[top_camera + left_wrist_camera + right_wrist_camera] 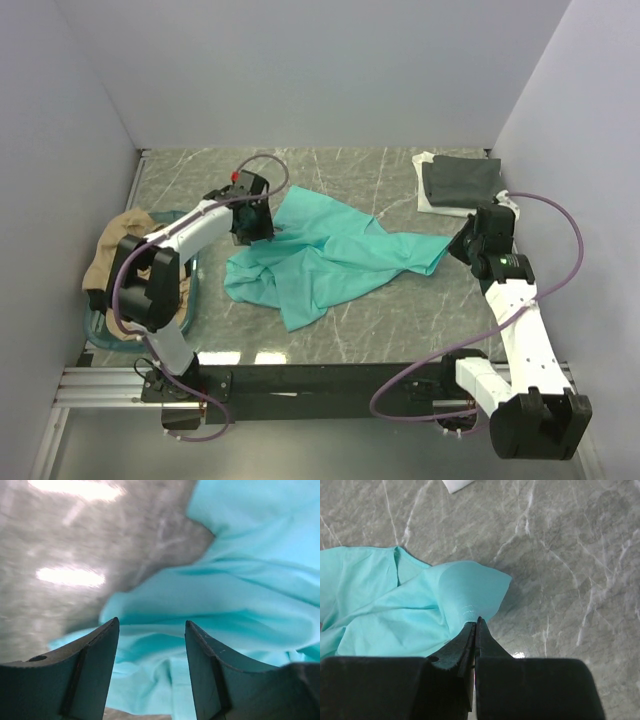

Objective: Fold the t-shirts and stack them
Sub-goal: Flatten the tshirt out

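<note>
A teal-green t-shirt (330,255) lies crumpled across the middle of the marble table (400,330). My left gripper (250,232) hangs over the shirt's upper left edge. In the left wrist view this gripper (151,622) is open, with the teal-green cloth (240,590) below and between the fingers, and I cannot tell whether they touch it. My right gripper (458,247) is at the shirt's right tip. In the right wrist view it (476,620) is shut, pinching a fold of the teal-green cloth (395,605). A folded dark grey t-shirt (460,180) rests on a white t-shirt (428,200) at the back right.
A teal plastic basket (100,325) stands at the left edge with a tan t-shirt (120,235) heaped in it. Grey walls close in the table on three sides. A corner of the white shirt (456,484) shows at the top of the right wrist view.
</note>
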Available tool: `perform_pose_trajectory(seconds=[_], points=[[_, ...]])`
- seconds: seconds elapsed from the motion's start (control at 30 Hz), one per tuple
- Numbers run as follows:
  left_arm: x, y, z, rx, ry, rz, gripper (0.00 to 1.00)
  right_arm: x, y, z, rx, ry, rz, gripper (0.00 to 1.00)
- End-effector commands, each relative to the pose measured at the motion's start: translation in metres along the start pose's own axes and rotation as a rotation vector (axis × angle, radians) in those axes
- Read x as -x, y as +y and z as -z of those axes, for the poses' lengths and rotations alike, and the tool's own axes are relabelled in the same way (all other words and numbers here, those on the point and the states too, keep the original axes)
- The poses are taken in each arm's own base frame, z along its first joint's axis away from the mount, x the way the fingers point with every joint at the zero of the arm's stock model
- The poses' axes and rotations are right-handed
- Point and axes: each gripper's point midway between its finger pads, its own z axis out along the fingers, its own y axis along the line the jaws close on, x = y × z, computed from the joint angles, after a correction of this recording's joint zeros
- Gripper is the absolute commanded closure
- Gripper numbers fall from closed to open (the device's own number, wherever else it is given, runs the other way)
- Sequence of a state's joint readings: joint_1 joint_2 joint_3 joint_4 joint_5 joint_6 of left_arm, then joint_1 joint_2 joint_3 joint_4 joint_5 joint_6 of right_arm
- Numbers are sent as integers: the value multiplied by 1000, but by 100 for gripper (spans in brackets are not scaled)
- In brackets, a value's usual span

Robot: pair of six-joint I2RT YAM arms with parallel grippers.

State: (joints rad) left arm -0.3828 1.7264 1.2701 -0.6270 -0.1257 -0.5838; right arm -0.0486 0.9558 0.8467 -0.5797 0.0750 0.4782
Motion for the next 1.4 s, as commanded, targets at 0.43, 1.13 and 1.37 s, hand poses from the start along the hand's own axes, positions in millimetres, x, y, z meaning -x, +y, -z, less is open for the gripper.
perform_pose_trajectory(seconds=[0.43, 1.13, 1.37], points=[[-82, -49, 43, -173, 70, 33, 39, -1, -1, -1, 5, -11, -15, 100], [-107, -94, 62, -328, 121, -46, 40, -12, -5, -4, -6, 16, -18, 100], [-128, -96, 57, -305, 183, -125, 40, -11, -3, -7, 3, 19, -23, 100]])
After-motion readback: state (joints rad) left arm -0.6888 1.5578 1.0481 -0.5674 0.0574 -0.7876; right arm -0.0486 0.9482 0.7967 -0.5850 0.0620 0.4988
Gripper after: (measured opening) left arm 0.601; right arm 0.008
